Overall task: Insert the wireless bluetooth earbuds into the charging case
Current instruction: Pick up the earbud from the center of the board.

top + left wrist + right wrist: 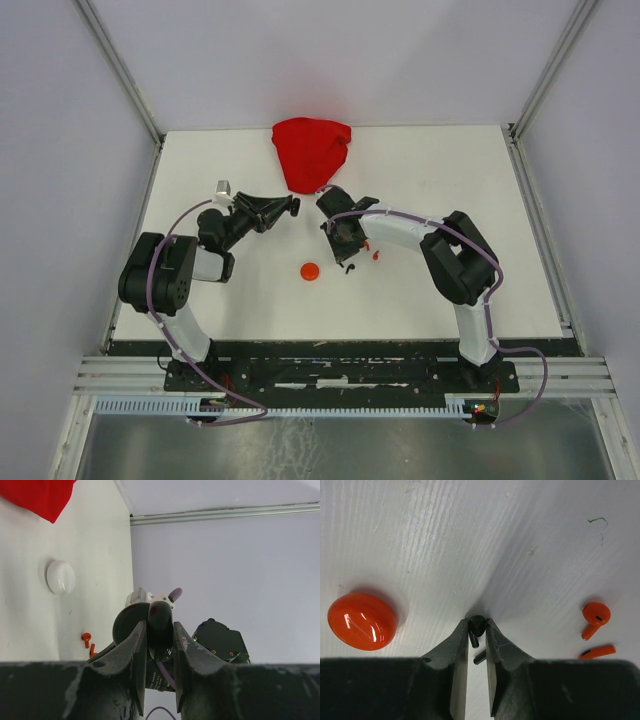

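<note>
Two robot arms reach over a white table [450,200], with a crumpled red cloth [311,150] lying at its far side. The job looks barely begun, since no earbud shows seated in any case. A pair of glossy red stemmed earbuds [596,616] lies loose on the tabletop. A shiny red dome-shaped charging case [362,621] sits shut. A white round charging case [61,577], also shut, rests nearer the cloth. No white earbuds can be made out.

The right arm bends its wrist over so that the right gripper [477,623] points down to the tabletop, between the red case on one side and the red pair on the other. Its two dark fingers are drawn in around a tiny black stemmed earbud [477,626]. The tips touch the bud's round head on either side, so it appears pinched but not lifted. A second small black piece [480,656], probably its twin, lies on the table just outside the same fingers, partly hidden behind one of them.

The left arm is folded back, its forearm aimed across at the right arm. The left gripper [159,626] is clamped on a black round charging case [159,612], held on edge. A dark disc beside it looks like the lid swung open. By my reckoning, every earbud in sight is left to go in.
</note>
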Tool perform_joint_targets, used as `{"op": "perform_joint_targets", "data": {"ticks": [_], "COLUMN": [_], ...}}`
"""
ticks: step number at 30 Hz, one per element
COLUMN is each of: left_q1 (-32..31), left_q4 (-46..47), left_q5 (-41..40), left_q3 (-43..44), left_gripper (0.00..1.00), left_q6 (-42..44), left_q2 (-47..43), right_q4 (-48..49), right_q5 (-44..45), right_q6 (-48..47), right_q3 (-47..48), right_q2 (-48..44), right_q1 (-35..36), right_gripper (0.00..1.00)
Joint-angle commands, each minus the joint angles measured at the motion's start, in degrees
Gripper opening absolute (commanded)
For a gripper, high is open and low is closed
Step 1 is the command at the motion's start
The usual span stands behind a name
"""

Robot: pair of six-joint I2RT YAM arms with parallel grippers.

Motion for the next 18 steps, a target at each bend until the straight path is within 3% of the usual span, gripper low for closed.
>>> {"op": "perform_joint_targets", "data": {"ticks": [1, 18], "left_q1": [0.26, 0.34], "left_q4": [3.63, 4.35], "left_q5": [0.98, 1.04], "left_q3": [0.18, -0.17], "left_gripper": [0.03, 0.03], "left_q6": [-2.35, -2.51], "left_q2": [0.37, 0.87], "right_q4": [-0.13, 1.83], "right_q5": [0.12, 2.57], "right_q6": [-0.38, -0.95], "right_q3": [1.90, 2.74], "right_q2": [0.38, -2.58], "right_q1": [0.17, 0.19], "right_gripper": [0.21, 0.16]}}
